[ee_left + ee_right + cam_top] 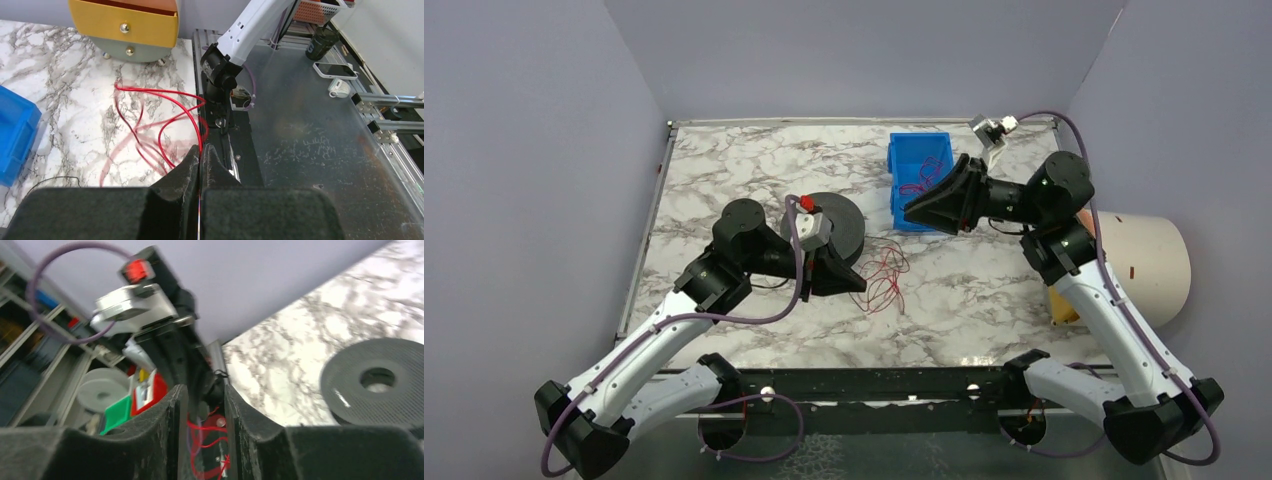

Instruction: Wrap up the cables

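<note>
A red cable [884, 278] hangs in loose loops above the marble desk [984, 290], one end pinched in the clenched left hand [200, 157]. The right hand [206, 405] hovers released near the blue bin [921, 165].

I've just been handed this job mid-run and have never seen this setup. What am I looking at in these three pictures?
Two robot arms are bolted at the near edge of a marble-patterned table. The overhead picture shows both from above and behind; each of the other two comes from a camera on one wrist. The left pincer is shut on a thin red cable, whose loops hang loose above the table. The right pincer is slightly open, with more red wire showing between its fingers; whether it grips any I cannot tell. Also there: a black round disc and a blue bin holding more wire.
</note>
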Controlling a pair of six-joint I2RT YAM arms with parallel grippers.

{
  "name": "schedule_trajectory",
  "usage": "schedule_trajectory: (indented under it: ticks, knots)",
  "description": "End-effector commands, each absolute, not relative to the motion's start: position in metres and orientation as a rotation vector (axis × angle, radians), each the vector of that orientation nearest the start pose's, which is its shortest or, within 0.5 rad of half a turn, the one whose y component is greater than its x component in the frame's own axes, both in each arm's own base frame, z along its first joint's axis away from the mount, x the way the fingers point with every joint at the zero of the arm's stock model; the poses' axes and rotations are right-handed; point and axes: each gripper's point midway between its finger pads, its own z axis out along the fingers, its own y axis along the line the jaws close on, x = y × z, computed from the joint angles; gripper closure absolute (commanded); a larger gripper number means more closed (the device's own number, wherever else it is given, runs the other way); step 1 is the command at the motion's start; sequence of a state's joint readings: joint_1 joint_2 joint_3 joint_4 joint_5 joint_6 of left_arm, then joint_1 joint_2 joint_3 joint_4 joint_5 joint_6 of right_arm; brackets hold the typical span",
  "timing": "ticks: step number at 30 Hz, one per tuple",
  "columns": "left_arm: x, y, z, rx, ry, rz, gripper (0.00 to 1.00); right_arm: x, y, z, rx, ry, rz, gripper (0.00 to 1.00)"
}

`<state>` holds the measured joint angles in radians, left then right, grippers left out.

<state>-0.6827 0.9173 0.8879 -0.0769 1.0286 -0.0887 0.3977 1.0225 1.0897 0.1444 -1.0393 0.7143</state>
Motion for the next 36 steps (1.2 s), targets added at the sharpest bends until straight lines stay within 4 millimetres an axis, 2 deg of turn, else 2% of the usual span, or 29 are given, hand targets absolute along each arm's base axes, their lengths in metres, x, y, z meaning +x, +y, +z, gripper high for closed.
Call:
schedule_trajectory:
  ticks: [1,3,7,10,15,20,25,28,31,36]
  knots:
    - [0.104,-0.280,0.322,1.263,1.314,-1.390,1.00,0.234,0.246,0.371,-0.532,1.749,1.290,0.60]
    - [0.104,-0.279,0.324,1.260,1.316,-1.384,1.00,0.245,0.242,0.358,-0.495,1.799,1.224,0.56]
    - [0.110,-0.278,0.324,1.226,1.350,-1.357,1.00,0.251,0.238,0.346,-0.466,1.828,1.175,0.50]
    - [0.119,-0.279,0.322,1.181,1.395,-1.323,1.00,0.247,0.237,0.344,-0.486,1.811,1.173,0.48]
    - [0.153,-0.278,0.319,1.037,1.520,-1.186,1.00,0.228,0.240,0.343,-0.600,1.738,1.220,0.46]
    - [0.173,-0.276,0.330,0.906,1.561,-1.124,1.00,0.228,0.240,0.322,-0.630,1.723,1.205,0.42]
    - [0.175,-0.276,0.345,0.839,1.539,-1.143,1.00,0.230,0.256,0.304,-0.622,1.736,1.206,0.36]
    - [0.175,-0.276,0.352,0.825,1.535,-1.155,1.00,0.232,0.276,0.294,-0.639,1.761,1.194,0.32]
    - [0.175,-0.277,0.355,0.811,1.543,-1.169,1.00,0.237,0.292,0.291,-0.629,1.754,1.189,0.30]
    - [0.172,-0.279,0.358,0.800,1.549,-1.206,1.00,0.251,0.305,0.284,-0.576,1.753,1.178,0.27]
